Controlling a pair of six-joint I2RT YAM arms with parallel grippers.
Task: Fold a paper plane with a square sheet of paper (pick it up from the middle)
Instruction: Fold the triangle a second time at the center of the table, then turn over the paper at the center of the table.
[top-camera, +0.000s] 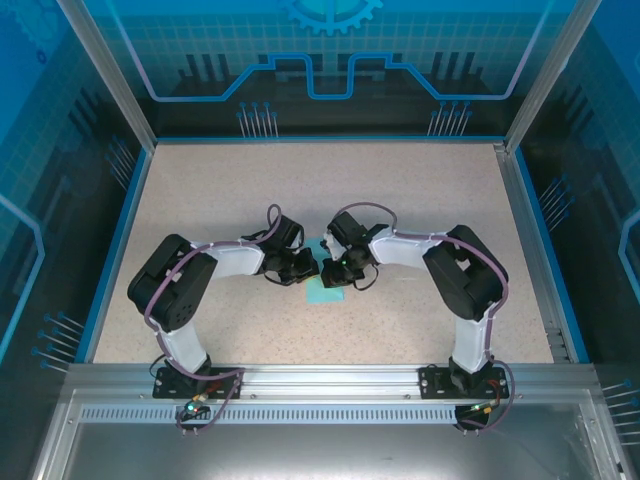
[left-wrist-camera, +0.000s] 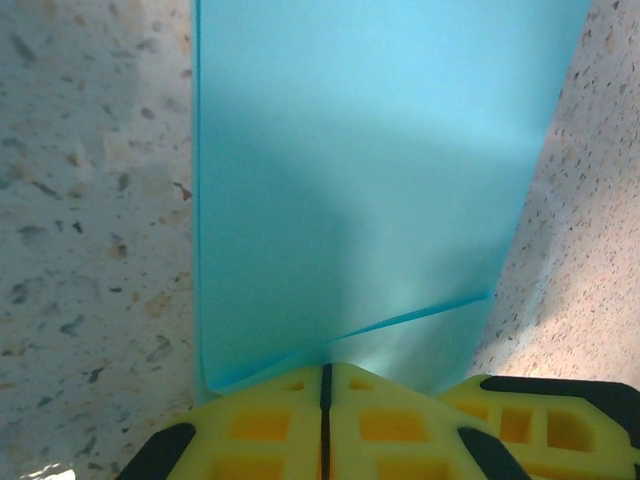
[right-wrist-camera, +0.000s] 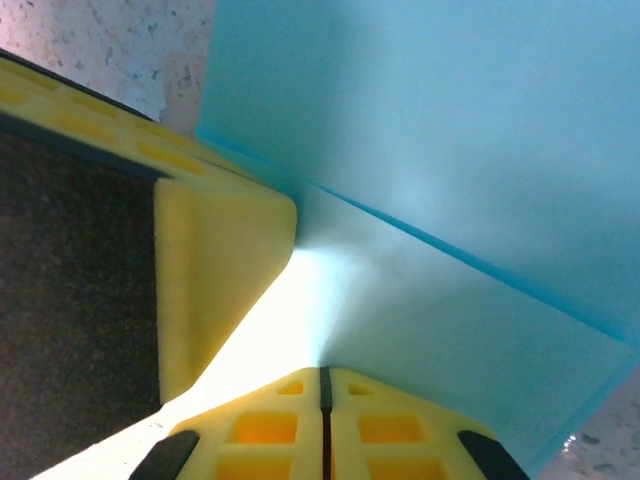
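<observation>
- Left pincer and right pincer: both closed, tips on the sheet of paper; a pinch cannot be confirmed.
- Sheet: on the desk, directly ahead of both pincers, one flap folded over.
- Technique: press closed tips firmly along the crease, keeping the edges aligned.
- Long axis: straight ahead of the left pincer; no pointed nose yet.

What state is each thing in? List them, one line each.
square sheet of paper: partly folded, one layer over another, lying on the table.
left gripper: shut, tips at the sheet's edge.
right gripper: shut, tips on the sheet, close beside the left gripper.
</observation>
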